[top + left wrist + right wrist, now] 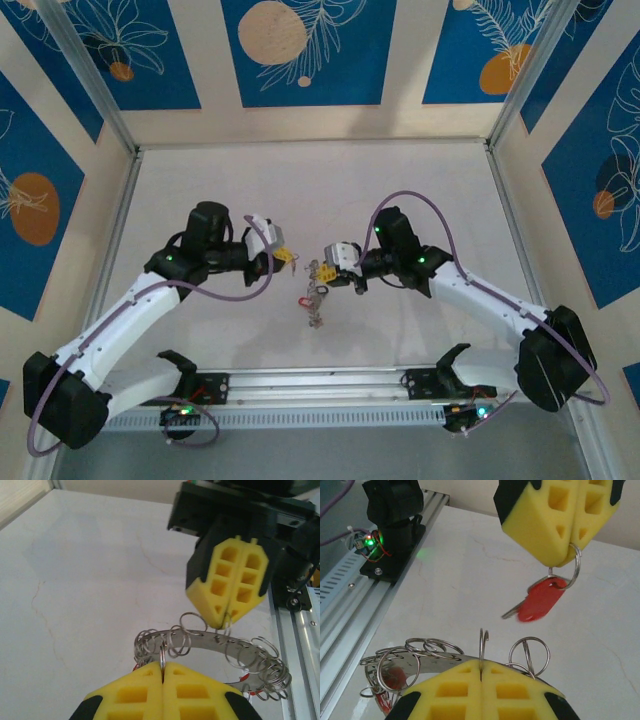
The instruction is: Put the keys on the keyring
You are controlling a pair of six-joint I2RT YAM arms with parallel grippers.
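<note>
Roughly midway, by looks of it. One red key (pixel 540 600) pinched by its small loop in closed left end effector (pixel 567 555), upper right of right wrist view, not yet threaded. Keyring (pixel 445 660) clamped low in frame by closed right end effector (pixel 481 666); other red keys (pixel 395 677) seemingly hung on already.

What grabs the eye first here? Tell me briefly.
Two yellow-padded hands meet over the middle of the table: the left hand grips a red-headed key by its split ring. Facing it, the right hand pinches the keyring, a metal band bristling with wire loops.
</note>
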